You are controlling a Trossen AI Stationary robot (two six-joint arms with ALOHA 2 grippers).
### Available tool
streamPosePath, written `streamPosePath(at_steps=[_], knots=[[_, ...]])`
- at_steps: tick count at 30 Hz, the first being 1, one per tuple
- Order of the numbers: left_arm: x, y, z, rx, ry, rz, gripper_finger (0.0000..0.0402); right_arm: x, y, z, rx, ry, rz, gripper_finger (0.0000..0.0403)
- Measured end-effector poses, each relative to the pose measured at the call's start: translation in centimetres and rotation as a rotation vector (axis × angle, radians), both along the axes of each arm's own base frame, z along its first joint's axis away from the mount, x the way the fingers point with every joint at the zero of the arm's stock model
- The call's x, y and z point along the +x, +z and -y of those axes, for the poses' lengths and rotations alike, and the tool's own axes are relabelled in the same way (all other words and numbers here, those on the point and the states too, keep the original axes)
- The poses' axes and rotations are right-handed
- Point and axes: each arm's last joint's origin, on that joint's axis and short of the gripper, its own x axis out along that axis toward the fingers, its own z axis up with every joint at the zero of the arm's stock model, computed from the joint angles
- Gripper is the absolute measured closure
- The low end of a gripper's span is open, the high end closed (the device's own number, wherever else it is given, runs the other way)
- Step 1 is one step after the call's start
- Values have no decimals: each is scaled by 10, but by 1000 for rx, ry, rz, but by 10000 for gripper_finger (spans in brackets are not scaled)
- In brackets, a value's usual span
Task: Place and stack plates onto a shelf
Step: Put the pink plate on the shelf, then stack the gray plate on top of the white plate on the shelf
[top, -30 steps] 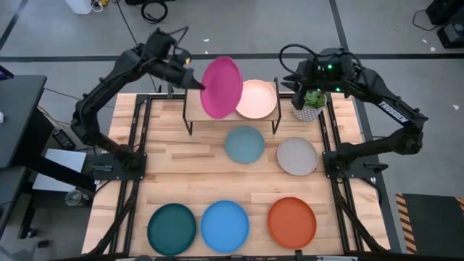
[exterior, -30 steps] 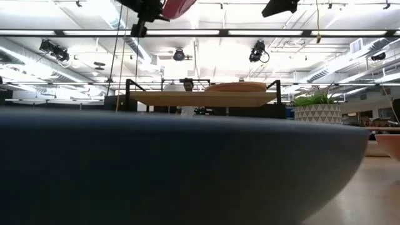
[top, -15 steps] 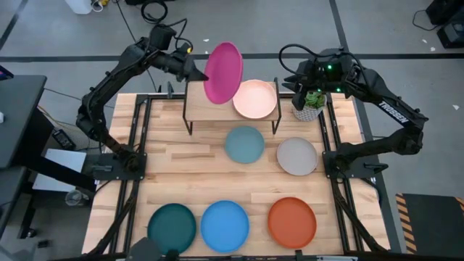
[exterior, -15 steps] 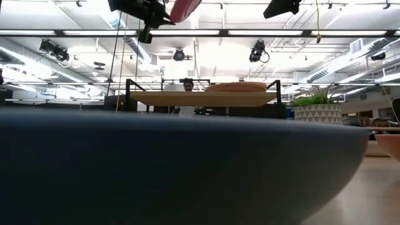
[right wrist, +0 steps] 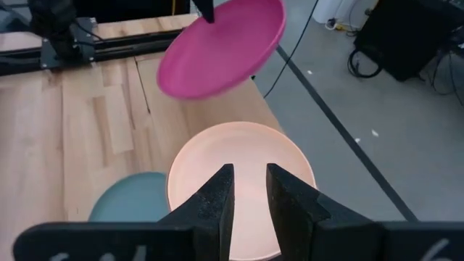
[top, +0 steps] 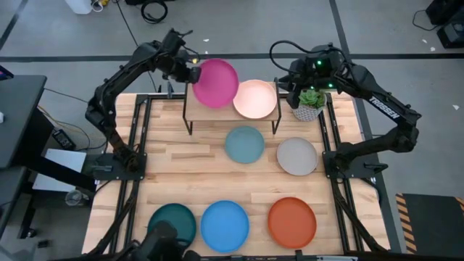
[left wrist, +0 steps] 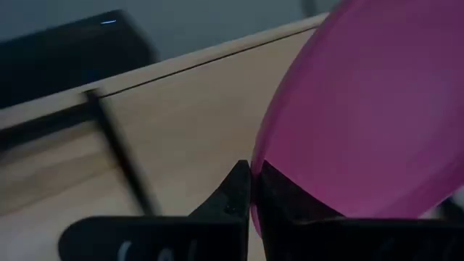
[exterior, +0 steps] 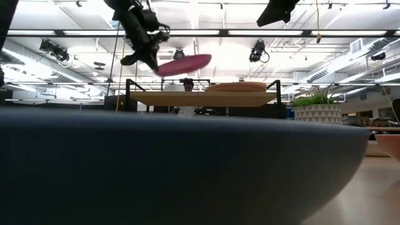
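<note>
My left gripper is shut on the magenta plate, which hangs above the left half of the shelf. In the low view the plate is almost level, clear of the shelf board. A salmon plate lies flat on the shelf's right half. My right gripper hovers above that plate, its fingers a little apart and empty. My left gripper pinches the magenta plate's rim between its two fingers, on the edge toward the table's left. The fingers come at it from the left, slanting down. The plate juts out toward the right, nearly level and lifted clear of the shelf.
Pale blue and grey plates lie mid-table. Dark teal, bright blue and orange plates lie along the near edge. A potted plant stands right of the shelf. A person shows behind the shelf.
My left gripper has turned and gone down toward the shelf. The magenta plate, which stood steeply on edge high above the shelf, has tipped to almost level and come lower over the shelf's left half.
</note>
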Motion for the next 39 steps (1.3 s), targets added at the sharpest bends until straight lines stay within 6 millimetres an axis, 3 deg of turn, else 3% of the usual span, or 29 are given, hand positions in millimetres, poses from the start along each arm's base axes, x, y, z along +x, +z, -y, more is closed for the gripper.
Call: streamPosePath(at_steps=[13,24,28,32,34,39], knots=[[10,-24,-6,-49,-82,-93,378,2,-1,2,18,3,3,314],[4,-25,-9,-6,-86,-165,253,2,0,2,27,-8,23,314],[10,-2,-9,164,-235,-121,246,2,0,2,27,-8,23,314],[25,24,14,304,-587,-77,256,3,-2,1,62,31,43,314],[30,31,30,288,-713,-59,259,5,-9,1,107,54,42,314],[41,43,61,272,-811,56,260,12,-35,-1,213,38,-9,314]])
